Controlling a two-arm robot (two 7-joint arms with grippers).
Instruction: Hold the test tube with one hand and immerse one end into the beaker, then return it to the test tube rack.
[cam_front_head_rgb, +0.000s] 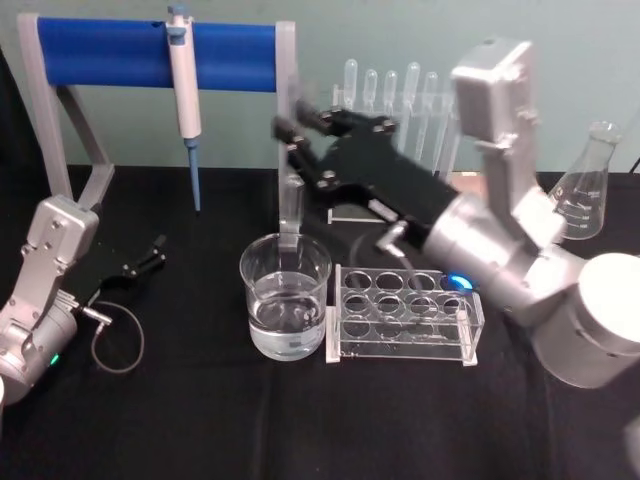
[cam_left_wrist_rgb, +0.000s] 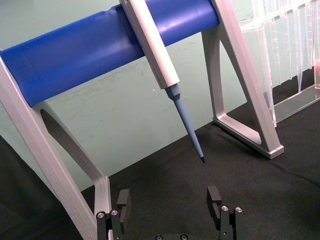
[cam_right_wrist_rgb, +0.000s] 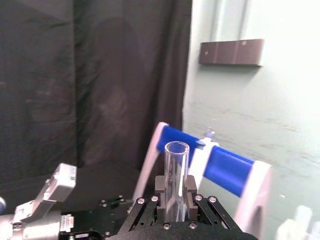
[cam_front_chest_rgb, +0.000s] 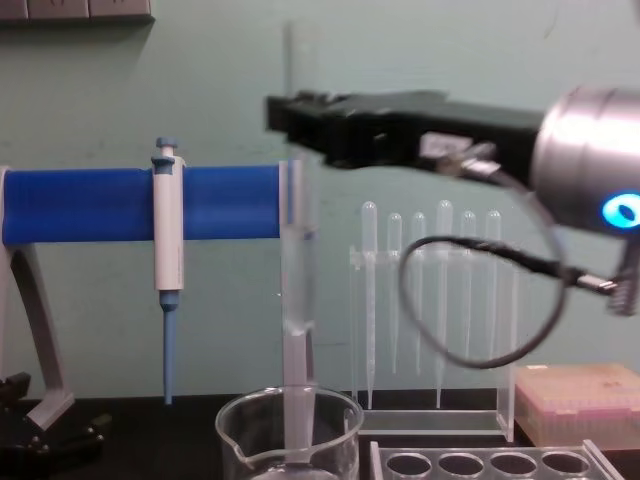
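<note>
My right pincer (cam_front_chest_rgb: 290, 125) clenches the test tube (cam_front_chest_rgb: 296, 300) upright, its round end above the beaker (cam_front_head_rgb: 285, 295), so I should keep it vertical, carry it over to the test tube rack, and lower it gently there.

Clear glossy glass — test tube (cam_front_chest_rgb: 297, 300), beaker (cam_front_head_rgb: 285, 296)
</note>
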